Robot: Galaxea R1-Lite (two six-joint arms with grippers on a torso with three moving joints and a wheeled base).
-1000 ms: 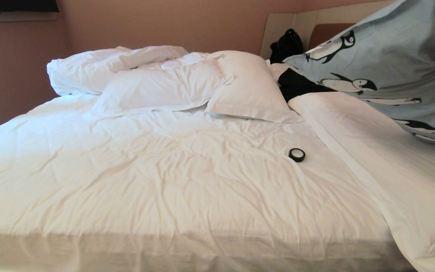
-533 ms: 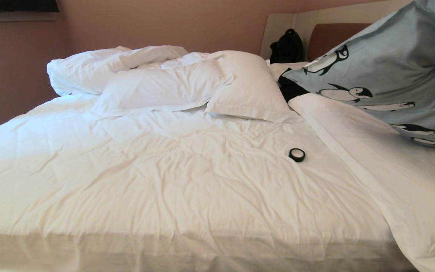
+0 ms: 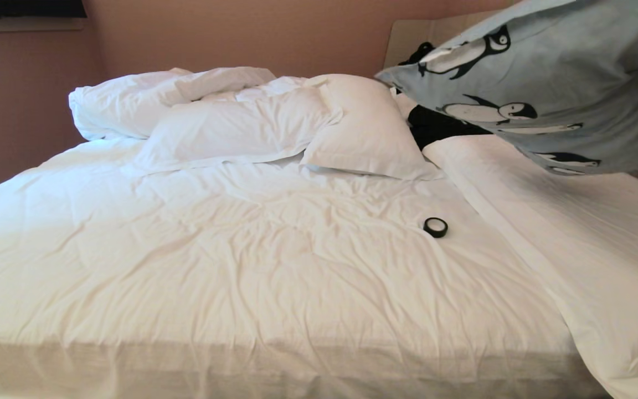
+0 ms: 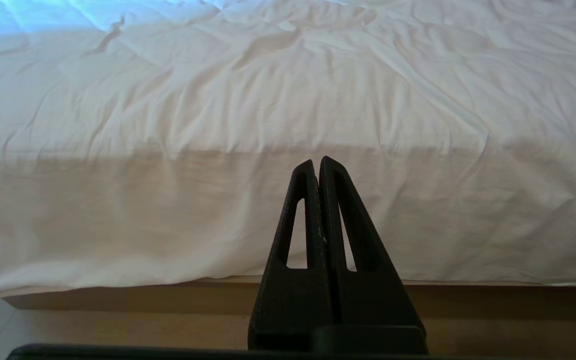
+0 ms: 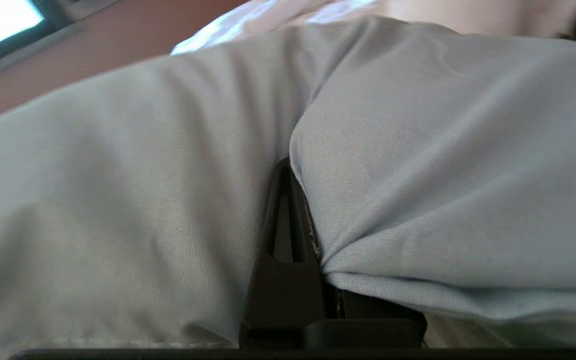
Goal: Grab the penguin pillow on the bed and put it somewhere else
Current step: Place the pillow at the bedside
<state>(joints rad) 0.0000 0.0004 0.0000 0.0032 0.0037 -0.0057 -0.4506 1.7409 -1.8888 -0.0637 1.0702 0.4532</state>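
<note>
Penguin pillow (image 3: 551, 72) is hanging in the air at approx 2 o'clock of the head view, clear of the bed (image 3: 241, 266), print side facing us. Right gripper (image 5: 288, 210) is clamping the pale blue fabric, which is bunching round the pinched jaws. So pickup is looking done; what's left is carrying it over and setting it down elsewhere. Left gripper (image 4: 318, 170) is sitting clenched on nothing, parked low by the bed's near edge. Black tape roll (image 3: 435, 227) is lying on the duvet approx 4 o'clock of centre; white pillows (image 3: 363, 127) at 12.
</note>
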